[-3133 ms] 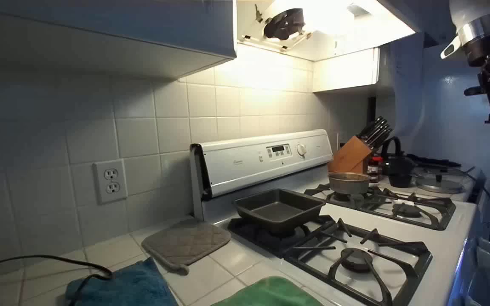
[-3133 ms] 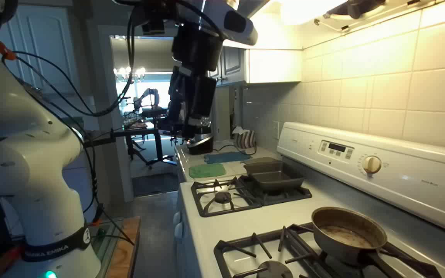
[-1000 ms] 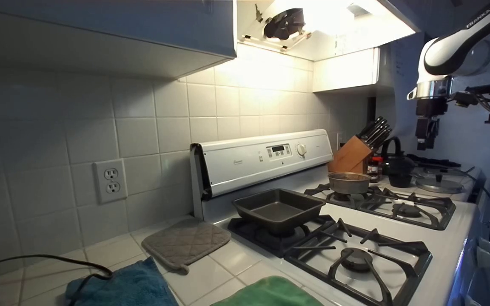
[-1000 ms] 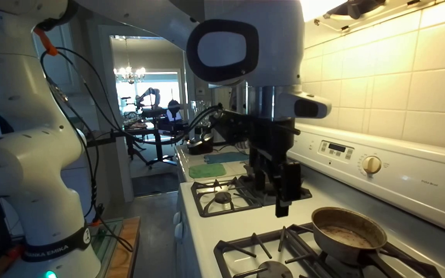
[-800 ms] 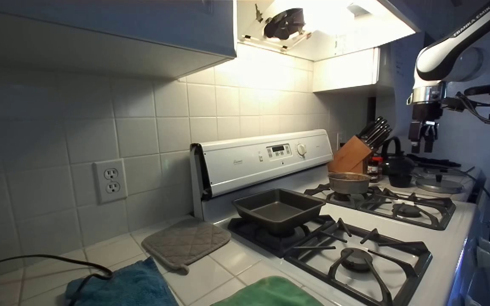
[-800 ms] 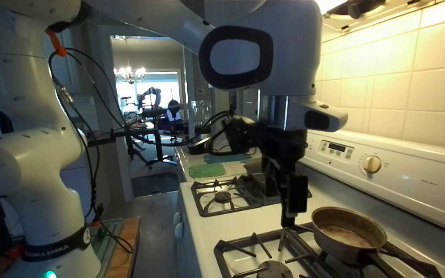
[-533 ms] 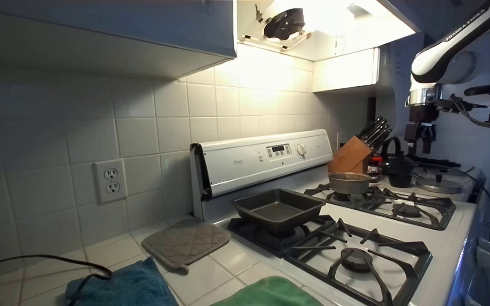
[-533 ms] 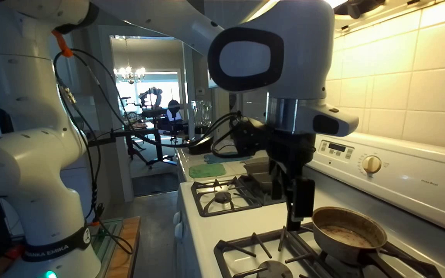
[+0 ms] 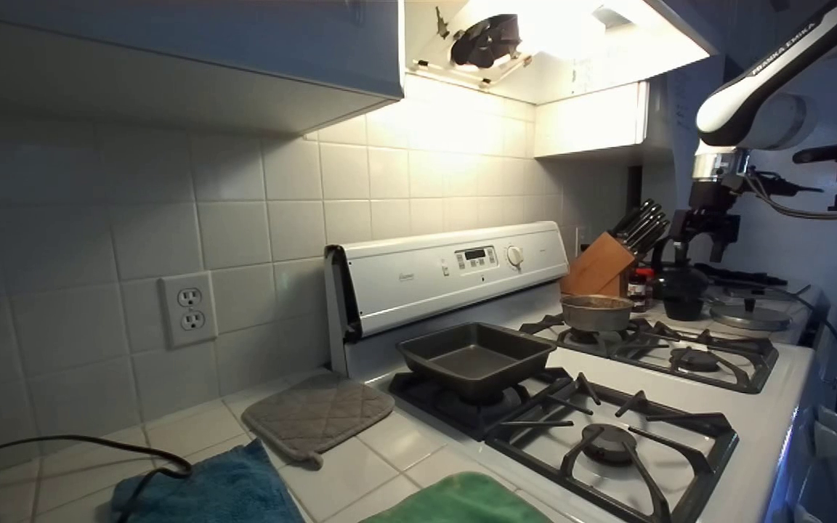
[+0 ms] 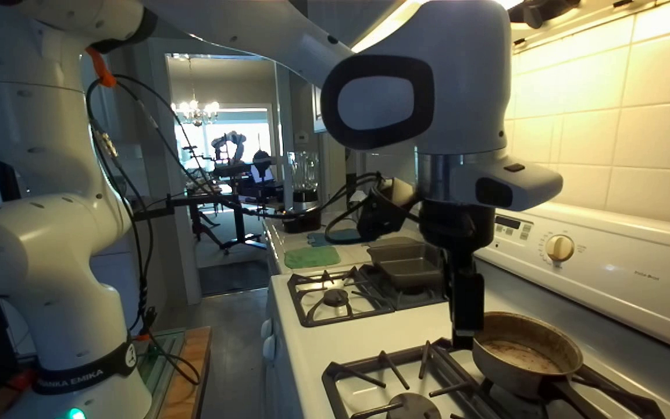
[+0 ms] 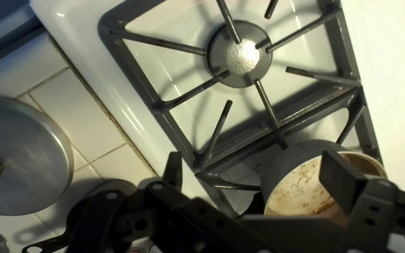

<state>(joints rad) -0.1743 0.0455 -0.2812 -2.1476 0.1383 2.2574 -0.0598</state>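
My gripper is open, with its two black fingers wide apart and nothing held between them. In an exterior view the gripper hangs pointing down over the stove, beside the small round pot. The pot has a stained inside and a dark handle, and sits on a rear burner grate. In the wrist view one finger overlaps the pot, and the other is over the stove's edge. Contact cannot be told. The gripper also shows in an exterior view, in front of the dark kettle.
A dark square pan sits on another rear grate. A knife block, jars and a pot lid stand beyond the stove. A grey potholder, blue towel and green cloth lie on the counter. The stove's back panel rises behind the pot.
The arm has swung over the stove and lowered, bringing the gripper close beside the pot. The gripper has turned, and its fingers show apart. The pot and pan have not moved.
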